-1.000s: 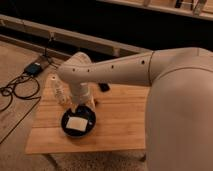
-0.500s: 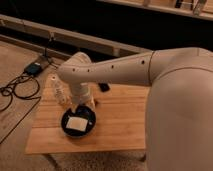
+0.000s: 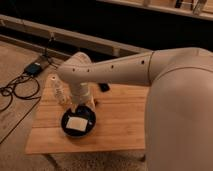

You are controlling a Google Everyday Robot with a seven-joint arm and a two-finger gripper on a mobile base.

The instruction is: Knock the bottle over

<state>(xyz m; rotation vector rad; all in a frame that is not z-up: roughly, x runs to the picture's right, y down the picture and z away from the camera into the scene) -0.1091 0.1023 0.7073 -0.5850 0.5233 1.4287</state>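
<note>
The bottle (image 3: 58, 90) is small, clear and ribbed, with a white cap. It stands upright near the left edge of the wooden table (image 3: 120, 125). My white arm reaches in from the right and bends down over the table. The gripper (image 3: 83, 105) hangs just to the right of the bottle, above the far rim of a round black bowl (image 3: 78, 123). A narrow gap shows between the arm's wrist and the bottle. The gripper's lower end is partly hidden against the dark bowl.
The black bowl holds a flat white piece (image 3: 76, 123). A small black object (image 3: 103, 87) lies on the table behind the arm. Cables and a dark box (image 3: 34, 68) lie on the floor to the left. A low ledge runs along the back.
</note>
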